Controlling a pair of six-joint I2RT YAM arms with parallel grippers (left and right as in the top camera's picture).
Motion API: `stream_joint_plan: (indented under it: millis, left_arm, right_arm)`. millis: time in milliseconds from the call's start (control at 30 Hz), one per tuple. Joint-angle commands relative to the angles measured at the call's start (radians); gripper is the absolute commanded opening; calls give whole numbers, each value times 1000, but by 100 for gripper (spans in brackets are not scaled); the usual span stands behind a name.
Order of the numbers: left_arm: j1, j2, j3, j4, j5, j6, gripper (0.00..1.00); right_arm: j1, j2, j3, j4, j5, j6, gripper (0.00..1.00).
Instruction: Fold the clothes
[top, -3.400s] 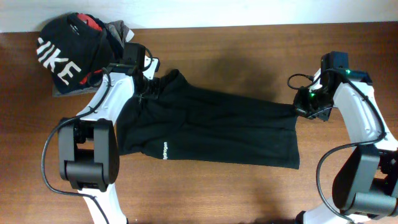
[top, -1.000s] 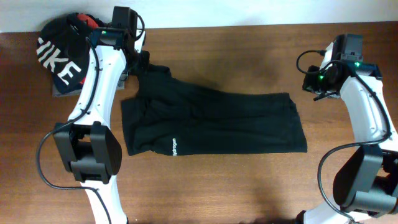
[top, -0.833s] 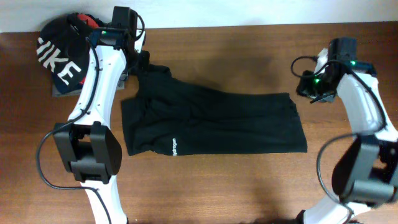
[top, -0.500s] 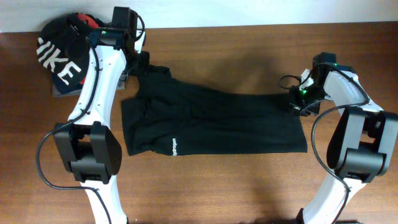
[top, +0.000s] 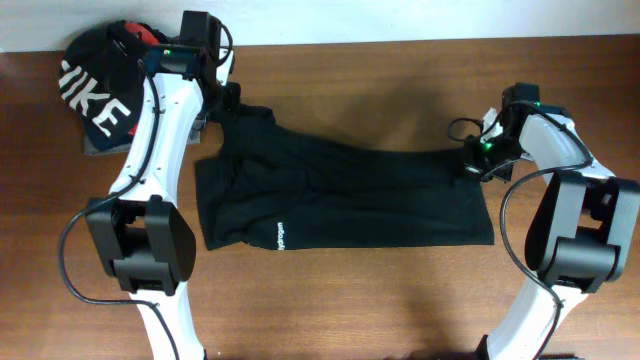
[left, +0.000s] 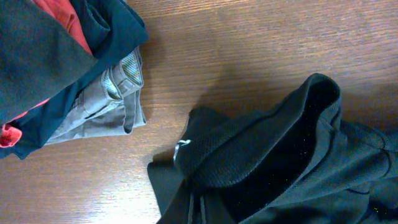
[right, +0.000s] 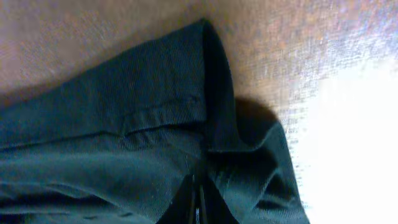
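Our right pincer (top: 470, 168) has just dropped and pinched shut on the far-right corner of the clothes (top: 340, 195) lying mid-surface (top: 380, 300), left pincer (top: 222, 108) clamped on the far-left waistband, so we can fold.

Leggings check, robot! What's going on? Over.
Both shut: left gripper on waist corner, right gripper on hem corner. Black leggings spread out, unfolded. Spare clothes pile beside waist, not touching.

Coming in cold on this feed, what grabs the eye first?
A long black garment lies spread across the middle of the wooden table, the left gripper and right gripper each pinching a far corner. At the table's far left corner sits a pile of folded clothes, white block letters on top.
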Motion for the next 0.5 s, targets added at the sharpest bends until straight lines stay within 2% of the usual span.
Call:
stream_joint_plan:
  millis: [0, 267, 467]
  left_arm:
    - [7, -12, 24, 14, -7, -14, 1]
    - [7, -16, 30, 56, 12, -14, 1]
    - [7, -29, 69, 27, 42, -14, 1]
  right_arm:
    - [-3, 5, 40, 11, -15, 2, 4]
    - [-34, 5, 297, -129, -23, -4, 3]
    - [-42, 5, 454, -252, -19, -3, 4]
